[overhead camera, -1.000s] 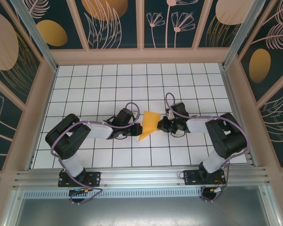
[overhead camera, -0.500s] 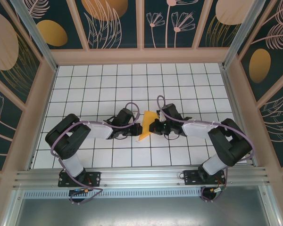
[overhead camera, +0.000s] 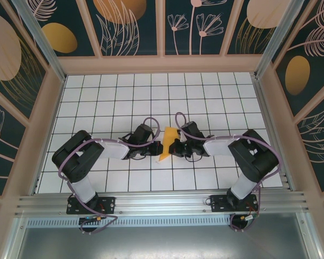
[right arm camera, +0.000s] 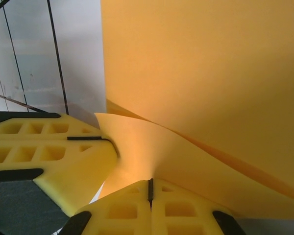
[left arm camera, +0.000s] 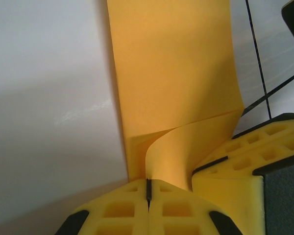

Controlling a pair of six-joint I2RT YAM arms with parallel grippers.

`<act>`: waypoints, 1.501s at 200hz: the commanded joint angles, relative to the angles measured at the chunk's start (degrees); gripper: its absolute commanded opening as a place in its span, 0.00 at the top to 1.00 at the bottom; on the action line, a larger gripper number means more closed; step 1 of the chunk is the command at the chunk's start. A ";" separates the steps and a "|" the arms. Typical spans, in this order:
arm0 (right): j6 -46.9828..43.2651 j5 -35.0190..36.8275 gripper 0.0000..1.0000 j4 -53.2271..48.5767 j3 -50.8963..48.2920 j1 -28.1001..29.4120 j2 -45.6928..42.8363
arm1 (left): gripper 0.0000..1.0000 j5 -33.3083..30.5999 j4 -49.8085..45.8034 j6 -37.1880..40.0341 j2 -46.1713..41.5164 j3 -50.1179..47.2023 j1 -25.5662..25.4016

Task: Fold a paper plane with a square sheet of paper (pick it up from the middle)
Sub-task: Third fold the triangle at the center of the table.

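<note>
White gridded table; dark floral wall panels around; metal rail at near edge.

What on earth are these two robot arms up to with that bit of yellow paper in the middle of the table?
They are partway through folding a plane out of an orange-yellow sheet of paper. The two arms meet over the middle of the white gridded table with the sheet between them, already folded narrower than a square. The left gripper and the right gripper are both shut, each pinching the sheet from its own side, and the paper bends into a curl near the fingers. It is not a finished dart yet.
</note>
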 commanded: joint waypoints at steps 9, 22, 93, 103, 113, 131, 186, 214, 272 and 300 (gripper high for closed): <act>1.74 -0.46 0.94 1.45 0.24 1.81 -3.66 | 0.98 -3.09 -5.31 -0.24 3.03 -0.99 -0.09; 2.64 -0.08 0.94 2.34 -0.08 2.48 -3.60 | 0.98 -3.15 -5.32 -0.33 3.16 -0.82 -0.08; 3.96 1.33 0.94 5.40 -1.65 3.22 0.68 | 0.98 -3.50 -5.29 -0.42 3.47 -1.18 -0.10; 3.80 1.45 0.94 5.16 -1.83 3.22 -0.15 | 0.99 -3.64 -5.26 -0.52 3.55 -1.24 -0.10; 3.75 1.32 0.94 4.84 -1.88 3.28 -1.20 | 0.99 -3.56 -5.21 -0.50 3.68 -1.37 -0.09; 4.35 1.87 0.94 4.98 -2.60 4.04 -4.04 | 0.99 -3.67 -5.11 -0.45 3.85 -1.38 -0.05; 7.87 3.93 0.93 8.24 -5.00 7.02 -5.20 | 1.00 -3.08 -4.73 0.02 4.52 -0.72 -0.09; 8.80 4.39 0.94 11.06 -4.91 7.71 -2.70 | 1.00 -2.55 -4.50 0.28 4.76 -0.66 -0.10; 8.13 6.42 0.94 10.14 -4.30 7.79 1.28 | 1.00 -2.37 -4.36 0.47 5.57 -0.59 -0.10; 8.15 5.96 0.94 10.32 -4.37 8.38 -1.35 | 1.00 -2.28 -4.22 0.38 5.77 -0.59 -0.10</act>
